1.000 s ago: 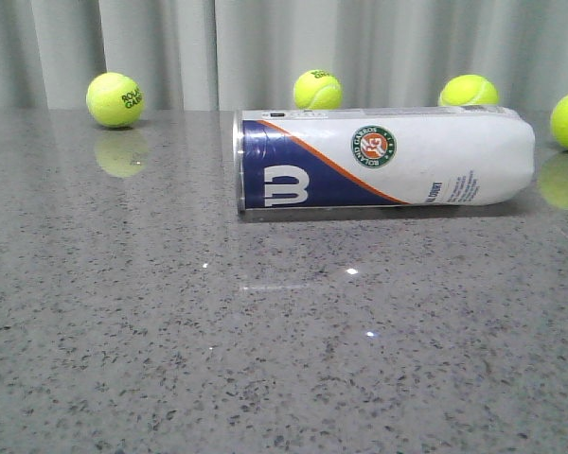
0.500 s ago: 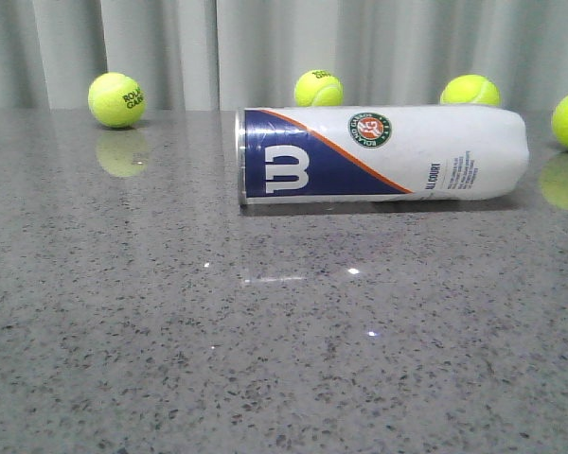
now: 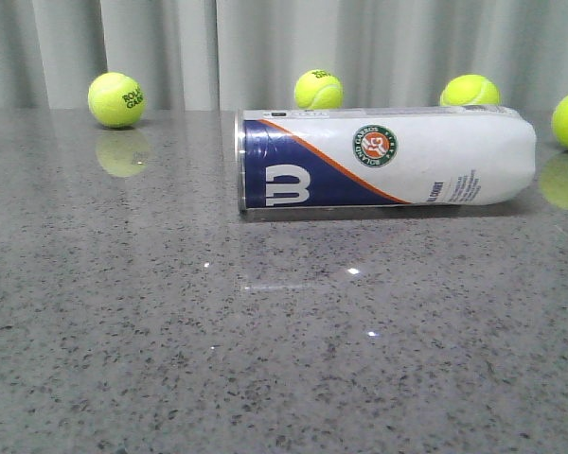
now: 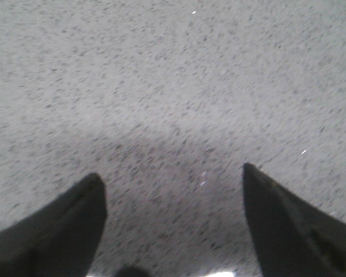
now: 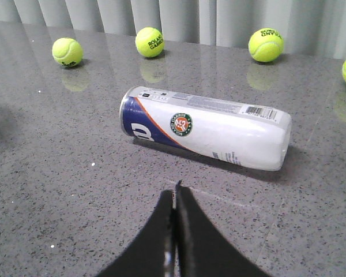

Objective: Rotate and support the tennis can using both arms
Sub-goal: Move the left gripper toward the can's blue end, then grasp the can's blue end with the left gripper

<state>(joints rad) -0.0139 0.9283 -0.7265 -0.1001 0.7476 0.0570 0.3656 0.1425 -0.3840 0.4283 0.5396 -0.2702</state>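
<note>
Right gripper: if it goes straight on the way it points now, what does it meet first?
Probably the tennis can, lying on its side ahead of the shut right gripper. Only bare table lies between them; depth is uncertain.

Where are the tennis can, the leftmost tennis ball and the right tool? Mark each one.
tennis can (image 3: 388,159): front view, on the label near the round emblem.
leftmost tennis ball (image 3: 115,99): front view, middle of the ball.
right tool (image 5: 175,193): right wrist view, between the closed fingertips.
</note>
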